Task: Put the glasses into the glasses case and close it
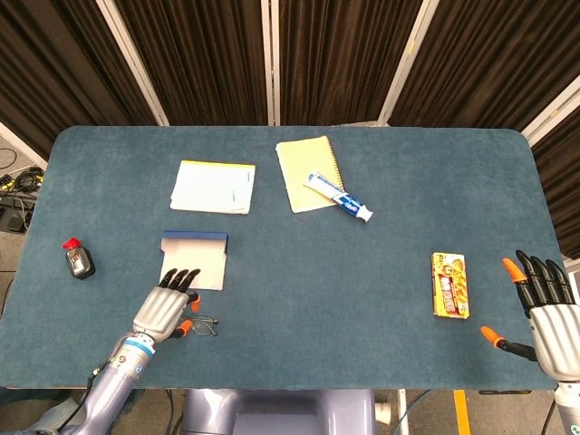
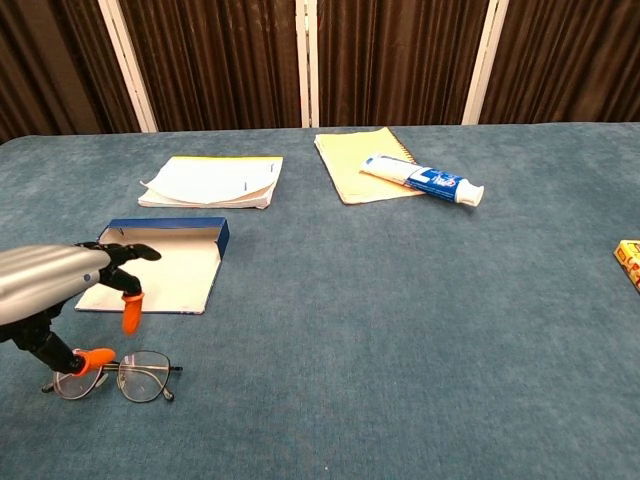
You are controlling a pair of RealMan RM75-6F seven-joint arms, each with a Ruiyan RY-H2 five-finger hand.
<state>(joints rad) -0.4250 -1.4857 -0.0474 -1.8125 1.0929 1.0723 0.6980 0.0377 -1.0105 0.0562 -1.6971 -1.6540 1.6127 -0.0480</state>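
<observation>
Fingers apart and holding nothing, the left hand (image 1: pixel 165 311) is hovering over the thin wire-framed glasses (image 2: pixel 112 375), needing a gentle bridge pinch.
</observation>
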